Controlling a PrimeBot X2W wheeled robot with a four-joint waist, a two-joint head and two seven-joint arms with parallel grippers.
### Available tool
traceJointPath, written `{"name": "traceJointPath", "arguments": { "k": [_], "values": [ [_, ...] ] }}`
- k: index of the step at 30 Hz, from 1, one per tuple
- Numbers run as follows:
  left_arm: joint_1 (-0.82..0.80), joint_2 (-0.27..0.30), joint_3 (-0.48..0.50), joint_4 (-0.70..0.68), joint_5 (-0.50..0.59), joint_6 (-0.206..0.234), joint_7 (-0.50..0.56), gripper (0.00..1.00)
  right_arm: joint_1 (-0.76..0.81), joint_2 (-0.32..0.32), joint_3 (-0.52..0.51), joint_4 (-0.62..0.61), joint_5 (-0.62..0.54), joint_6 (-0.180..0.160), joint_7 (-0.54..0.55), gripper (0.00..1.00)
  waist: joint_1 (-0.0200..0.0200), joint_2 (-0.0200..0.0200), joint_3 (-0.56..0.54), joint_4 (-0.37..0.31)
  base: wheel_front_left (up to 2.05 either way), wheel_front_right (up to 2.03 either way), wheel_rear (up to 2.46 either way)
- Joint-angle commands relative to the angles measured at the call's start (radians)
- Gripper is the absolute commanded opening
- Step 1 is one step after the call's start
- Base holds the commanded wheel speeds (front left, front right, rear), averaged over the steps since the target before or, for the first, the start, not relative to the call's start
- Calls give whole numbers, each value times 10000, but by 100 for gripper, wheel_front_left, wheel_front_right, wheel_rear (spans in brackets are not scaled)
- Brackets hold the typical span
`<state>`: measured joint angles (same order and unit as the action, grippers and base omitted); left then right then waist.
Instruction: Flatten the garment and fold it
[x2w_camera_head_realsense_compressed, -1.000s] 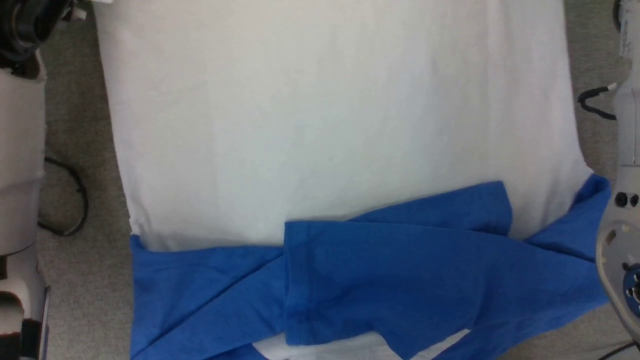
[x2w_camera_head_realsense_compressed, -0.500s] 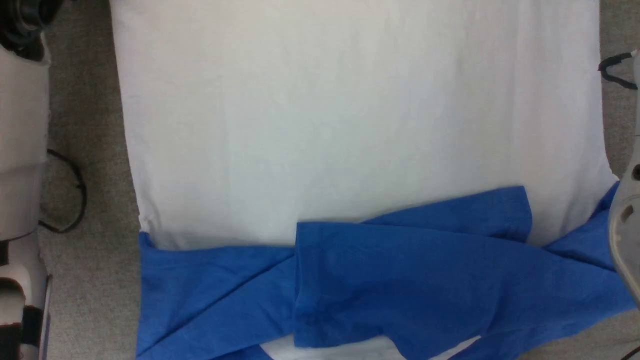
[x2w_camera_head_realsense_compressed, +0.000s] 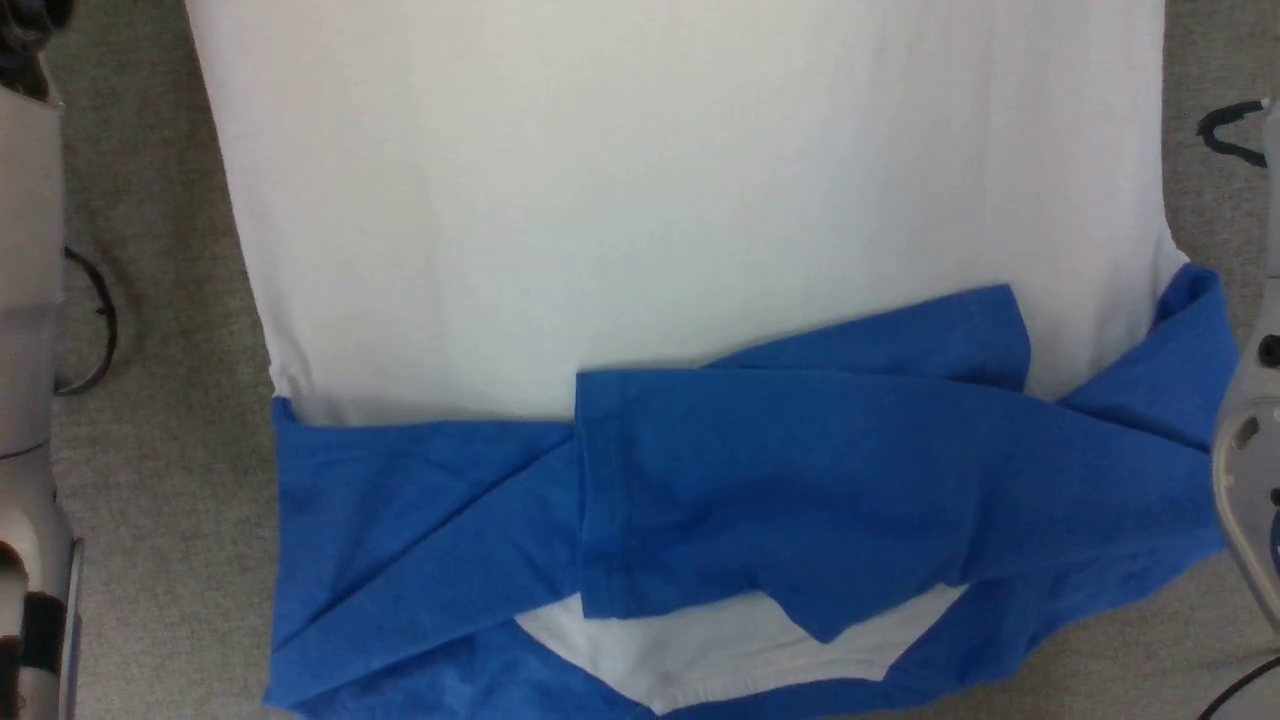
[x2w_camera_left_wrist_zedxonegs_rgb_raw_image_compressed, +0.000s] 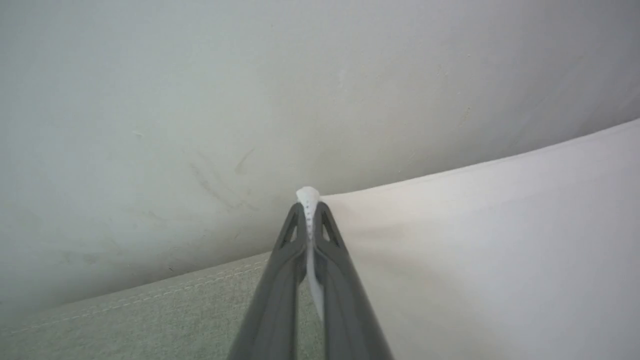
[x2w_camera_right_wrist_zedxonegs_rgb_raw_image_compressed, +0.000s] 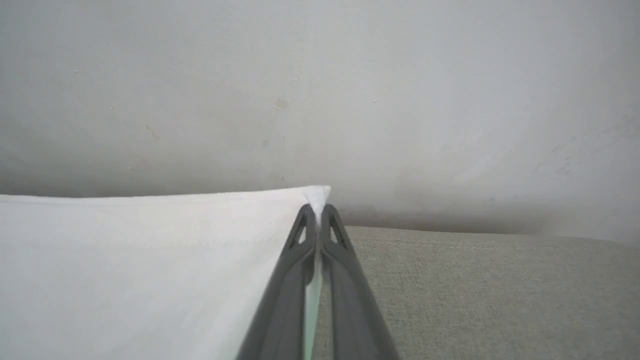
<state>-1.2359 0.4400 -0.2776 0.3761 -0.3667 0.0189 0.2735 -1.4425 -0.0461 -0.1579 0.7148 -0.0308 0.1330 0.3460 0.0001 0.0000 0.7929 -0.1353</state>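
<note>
The shirt (x2w_camera_head_realsense_compressed: 680, 220) lies spread on the grey fabric surface (x2w_camera_head_realsense_compressed: 170, 450), white body away from me, blue sleeves (x2w_camera_head_realsense_compressed: 800, 470) folded across its near end. My left end effector (x2w_camera_left_wrist_zedxonegs_rgb_raw_image_compressed: 310, 207) is clenched on one white corner, my right end effector (x2w_camera_right_wrist_zedxonegs_rgb_raw_image_compressed: 318, 207) on another.

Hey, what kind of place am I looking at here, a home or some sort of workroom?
Probably an indoor robot test room, though that's a guess. A T-shirt lies spread on a grey woven surface with a stitched seam, a bare scuffed wall rises behind it, and a black cable loops alongside.
</note>
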Motion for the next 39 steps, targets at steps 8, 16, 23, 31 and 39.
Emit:
{"name": "traceJointPath", "arguments": {
  "k": [8,16,23,31,39],
  "values": [
    [884,8,154,170,-275,-278,-1432,0,1299,-349,1460,-367,1332,-23,-1427,0,-1,0,-1500,215,0,0,0],
    [3425,-85,28,-637,-692,-375,-2150,0,4165,-1511,3010,-2192,3151,-23,-2037,0,-1,0,-3407,591,0,0,0],
    [6555,-39,-213,-2022,-1280,-462,-2231,0,7464,-2319,3206,-4372,3717,-23,-2088,0,-1,0,-4919,863,0,0,0],
    [9859,28,-176,-3298,-2389,-311,-1873,0,11188,-2252,2174,-6538,4075,-23,-1195,0,-1,0,-5820,1151,0,0,0],
    [12032,-108,-474,-3934,-3215,-312,-1493,0,13869,-1692,1163,-8117,3527,-23,160,0,-1,0,-6189,1273,0,0,0]
  ]
}}
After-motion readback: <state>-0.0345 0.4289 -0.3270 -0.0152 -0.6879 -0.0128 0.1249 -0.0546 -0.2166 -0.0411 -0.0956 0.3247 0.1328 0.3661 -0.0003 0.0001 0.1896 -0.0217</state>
